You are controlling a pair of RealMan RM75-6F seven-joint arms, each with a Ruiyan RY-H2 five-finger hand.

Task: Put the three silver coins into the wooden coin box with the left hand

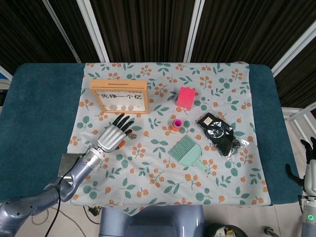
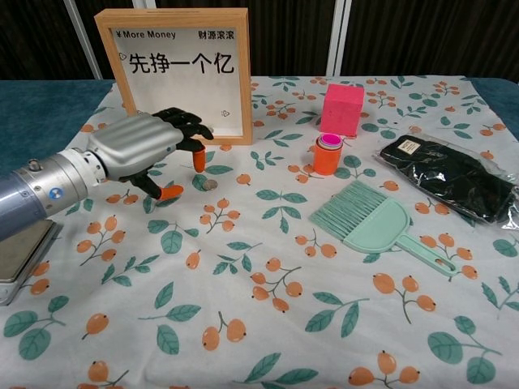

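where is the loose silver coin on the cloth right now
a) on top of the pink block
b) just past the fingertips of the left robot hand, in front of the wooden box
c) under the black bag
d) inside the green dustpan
b: the silver coin lies on the cloth just beyond the fingertips of the left robot hand, in front of the wooden coin box.
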